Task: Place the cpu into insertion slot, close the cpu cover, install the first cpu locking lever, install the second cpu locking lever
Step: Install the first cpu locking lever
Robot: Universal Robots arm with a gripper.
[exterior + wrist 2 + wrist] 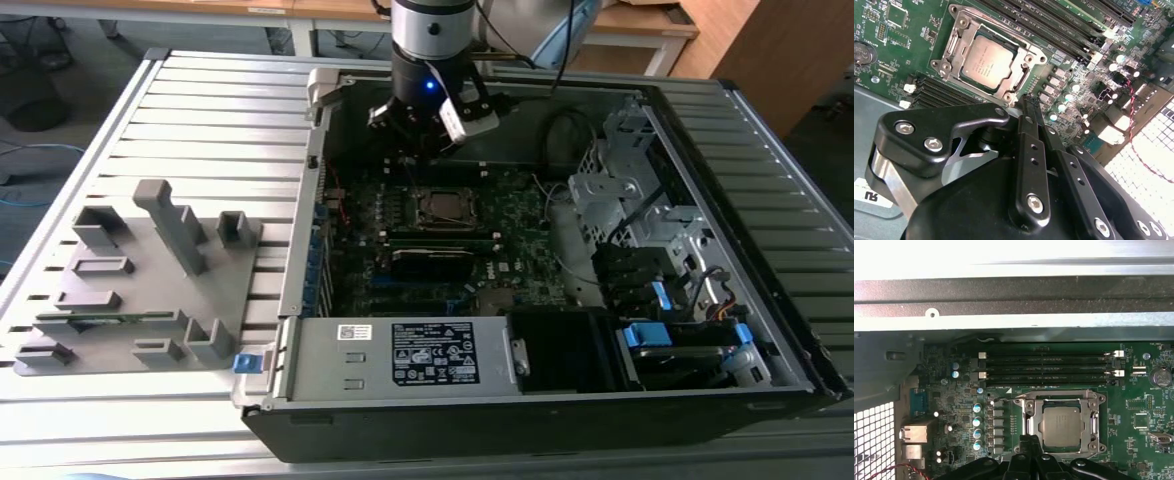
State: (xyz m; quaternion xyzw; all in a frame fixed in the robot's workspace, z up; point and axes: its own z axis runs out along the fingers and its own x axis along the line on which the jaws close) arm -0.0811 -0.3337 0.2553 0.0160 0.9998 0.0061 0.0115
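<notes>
Overall, the work sits on a slatted metal table (pixel 200 110) in a workshop, with wooden desks (pixel 641 20) along the far side. An open computer case (pixel 561 415) lies flat on the table. A grey tray of holders (pixel 147 250) lies beside it on the exterior view's left. Inside the case a green board (pixel 899 30) covers the floor, and long black slots (pixel 1049 367) run along both sides of the chip's seat.

The claw (pixel 424 140) hangs from the arm over the far end of the case. In both wrist views its two black fingers (pixel 1026 165) come together at their tips with nothing seen between them, so the claw (pixel 1028 102) is narrow. Those tips stand just beside one edge of the insertion slot (pixel 1015 50), near a corner of its frame. Whether they touch the frame cannot be told.

The cpu (pixel 988 62) lies flat in the insertion slot, a little way past the fingertips. It is a small square chip with a dull silver-grey top and faint print. The cpu cover (pixel 954 50), a thin silver frame with a square window, lies down flat around the chip. The chip's top shows through that window, and the first wrist view (pixel 1063 426) shows it sitting square in its seat.
</notes>
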